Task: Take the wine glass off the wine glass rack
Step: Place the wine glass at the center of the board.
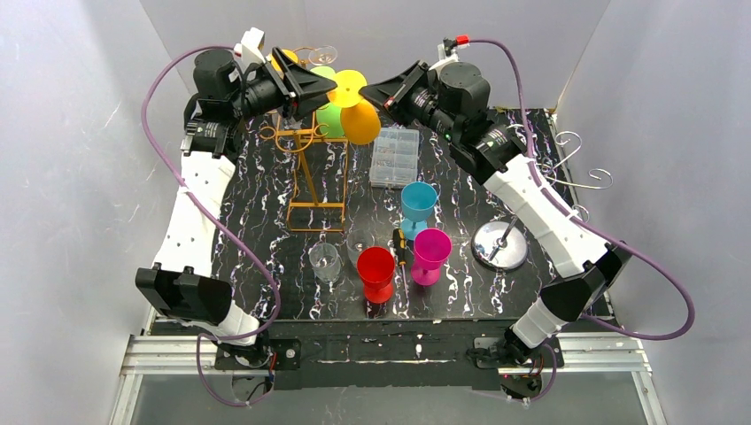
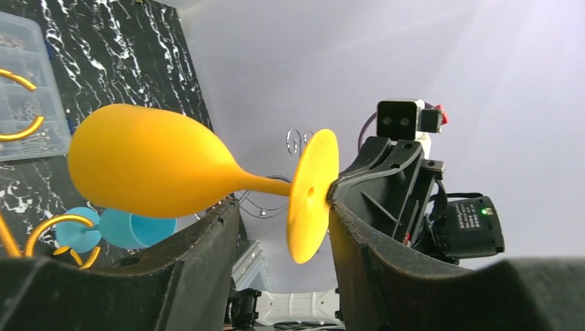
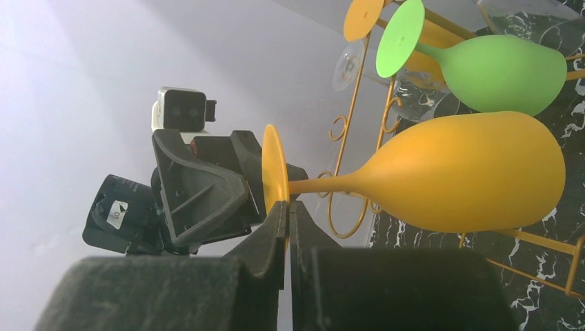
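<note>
A yellow-orange wine glass (image 1: 360,119) hangs upside down in the air beside the gold wire rack (image 1: 307,168), its foot pointing up. My right gripper (image 1: 375,92) is shut on the rim of its foot (image 3: 274,172), jaws pinched together (image 3: 288,207). My left gripper (image 1: 324,85) is open, and the foot (image 2: 312,194) stands between its fingers, against the right finger (image 2: 359,207), with the bowl (image 2: 145,169) beyond the tips. A green glass (image 3: 500,72) and a clear glass (image 1: 323,55) hang on the rack (image 3: 350,131).
On the black marbled table (image 1: 266,221) stand a blue glass (image 1: 418,204), a pink glass (image 1: 431,252), a red glass (image 1: 375,271) and a clear glass (image 1: 325,261). A clear parts box (image 1: 395,156) lies mid-table. A silver rack (image 1: 501,244) stands at right.
</note>
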Robot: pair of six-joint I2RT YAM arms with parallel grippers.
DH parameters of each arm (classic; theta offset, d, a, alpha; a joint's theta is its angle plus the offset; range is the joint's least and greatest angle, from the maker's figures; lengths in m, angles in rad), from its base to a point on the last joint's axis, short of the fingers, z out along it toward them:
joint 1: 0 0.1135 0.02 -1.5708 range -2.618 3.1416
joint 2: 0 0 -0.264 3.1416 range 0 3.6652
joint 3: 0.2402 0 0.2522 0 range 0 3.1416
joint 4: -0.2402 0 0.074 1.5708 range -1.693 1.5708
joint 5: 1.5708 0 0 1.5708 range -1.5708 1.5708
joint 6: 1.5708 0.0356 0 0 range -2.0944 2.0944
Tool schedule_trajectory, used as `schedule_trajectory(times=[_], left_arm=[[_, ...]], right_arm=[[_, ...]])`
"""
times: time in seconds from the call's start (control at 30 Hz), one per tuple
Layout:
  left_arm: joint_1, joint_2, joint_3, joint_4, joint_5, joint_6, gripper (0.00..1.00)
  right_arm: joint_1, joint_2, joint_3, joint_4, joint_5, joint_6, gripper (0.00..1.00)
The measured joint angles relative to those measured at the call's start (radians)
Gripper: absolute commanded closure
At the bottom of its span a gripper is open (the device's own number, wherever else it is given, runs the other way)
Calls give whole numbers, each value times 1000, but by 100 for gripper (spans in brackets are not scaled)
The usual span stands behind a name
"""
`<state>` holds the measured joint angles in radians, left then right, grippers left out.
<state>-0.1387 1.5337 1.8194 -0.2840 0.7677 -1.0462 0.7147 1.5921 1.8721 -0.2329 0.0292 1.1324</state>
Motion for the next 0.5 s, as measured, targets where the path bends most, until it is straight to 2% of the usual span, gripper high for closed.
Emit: schedule_trajectory(times=[0.27, 0.43, 0.5], left_arm=[[-14, 0, -74, 177, 58, -140, 75], [-21, 0, -79, 233, 79, -204, 100], [-21, 0, -80, 246, 82, -222, 100]], right_arm=[[-5, 0, -5, -2, -19, -11, 99], [-20, -1, -4, 15, -55, -8, 99], [-28, -4, -4, 31, -68, -9, 88]])
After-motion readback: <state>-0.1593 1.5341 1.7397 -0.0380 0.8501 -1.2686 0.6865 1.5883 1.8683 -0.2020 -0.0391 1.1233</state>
